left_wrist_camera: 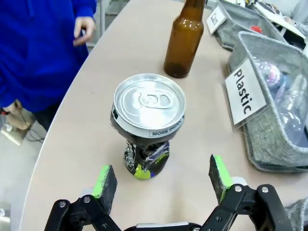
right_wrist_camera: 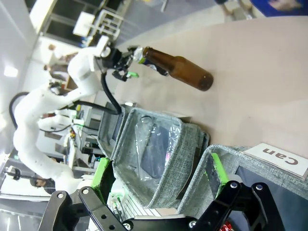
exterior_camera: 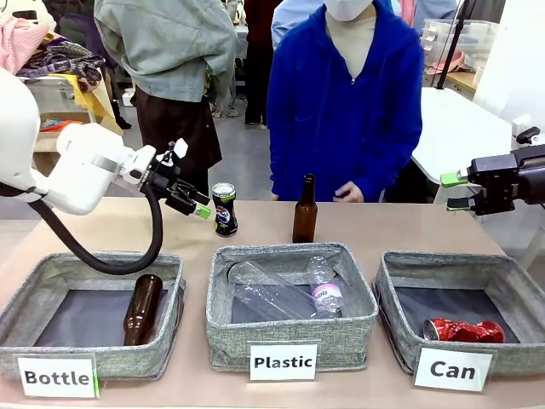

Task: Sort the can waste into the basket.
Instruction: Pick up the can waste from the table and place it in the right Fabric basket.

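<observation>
Two cans: the crushed red can (exterior_camera: 464, 331) lies inside the basket (exterior_camera: 443, 260) labelled "Can". The Pepsi can (exterior_camera: 224, 209) stands upright well left of that basket, facing the left gripper (exterior_camera: 203, 204), whose jaws are spread. The right gripper (exterior_camera: 456, 192) hangs beyond the basket, jaws spread.

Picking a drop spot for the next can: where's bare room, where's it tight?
Free: Can basket floor left of the red can; table between the upright brown bottle and the right gripper. Tight: Pepsi can with the left gripper beside it; Plastic basket, filled by clear bottles.
</observation>
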Tool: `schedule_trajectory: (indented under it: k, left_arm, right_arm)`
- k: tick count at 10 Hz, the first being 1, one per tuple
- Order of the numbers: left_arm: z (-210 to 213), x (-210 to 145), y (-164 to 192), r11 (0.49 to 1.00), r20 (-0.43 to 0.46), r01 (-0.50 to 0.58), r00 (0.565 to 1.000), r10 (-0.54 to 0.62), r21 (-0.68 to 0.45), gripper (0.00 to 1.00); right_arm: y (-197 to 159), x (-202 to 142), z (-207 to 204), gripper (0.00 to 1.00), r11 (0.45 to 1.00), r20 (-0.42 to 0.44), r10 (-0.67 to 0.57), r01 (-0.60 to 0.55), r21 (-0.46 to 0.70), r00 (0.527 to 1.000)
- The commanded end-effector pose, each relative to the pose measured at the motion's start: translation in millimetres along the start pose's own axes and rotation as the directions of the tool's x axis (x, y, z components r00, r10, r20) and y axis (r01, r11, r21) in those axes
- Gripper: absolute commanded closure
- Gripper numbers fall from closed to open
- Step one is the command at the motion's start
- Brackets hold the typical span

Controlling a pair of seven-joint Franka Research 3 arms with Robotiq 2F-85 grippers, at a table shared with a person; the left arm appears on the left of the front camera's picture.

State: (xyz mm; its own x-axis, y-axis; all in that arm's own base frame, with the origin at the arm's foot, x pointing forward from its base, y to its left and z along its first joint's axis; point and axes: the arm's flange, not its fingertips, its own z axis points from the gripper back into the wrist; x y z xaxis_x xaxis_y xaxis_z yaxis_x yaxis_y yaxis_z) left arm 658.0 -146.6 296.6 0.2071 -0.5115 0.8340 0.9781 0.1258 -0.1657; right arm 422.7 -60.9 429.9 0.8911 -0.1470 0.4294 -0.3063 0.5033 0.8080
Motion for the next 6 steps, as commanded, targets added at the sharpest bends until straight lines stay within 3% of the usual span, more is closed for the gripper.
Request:
schedule_trajectory:
  k: [1,6]
  left_arm:
    - [-13,9,7,1.000,-0.031,-0.002,1.000,0.003,0.008,0.00]
    - [-39,8,12,0.996,-0.016,0.046,0.999,-0.045,0.070,0.00]
  right_arm:
    - [1,0,2,0.00,1.000,0.003,0.021,-0.021,0.007,1.000]
    - [1,0,2,0.00,1.000,0.003,0.021,-0.021,0.007,1.000]
